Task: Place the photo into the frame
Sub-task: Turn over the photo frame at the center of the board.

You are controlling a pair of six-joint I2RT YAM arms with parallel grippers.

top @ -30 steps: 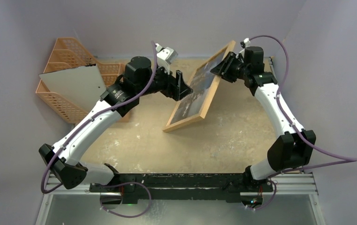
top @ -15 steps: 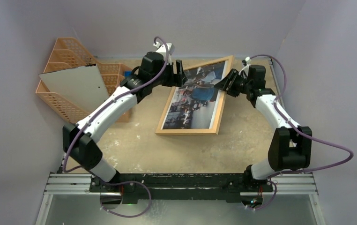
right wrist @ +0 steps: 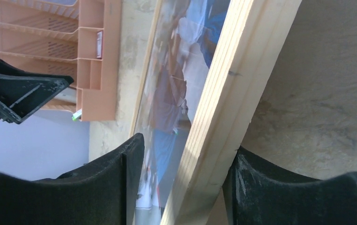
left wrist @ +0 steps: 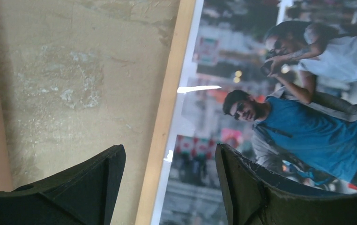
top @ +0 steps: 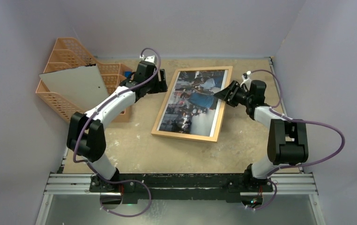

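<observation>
The sandy, mottled table [top: 242, 140] bears the frame [right wrist: 233, 93], face up but tilted, its right side off the table; its long axis runs away from the bases, leaning slightly. It spreads leftward from the right claw [top: 226, 93], whose jaws straddle the pale, grained wood rail; whether they pinch it cannot be told. The glossy photo [top: 193, 101] sits behind the pane, seemingly already in. The left claw [left wrist: 169, 157], jaws wide and empty, hangs over the opposite rail near its far end; the right is judged nearer, so letting go falls to it.
</observation>
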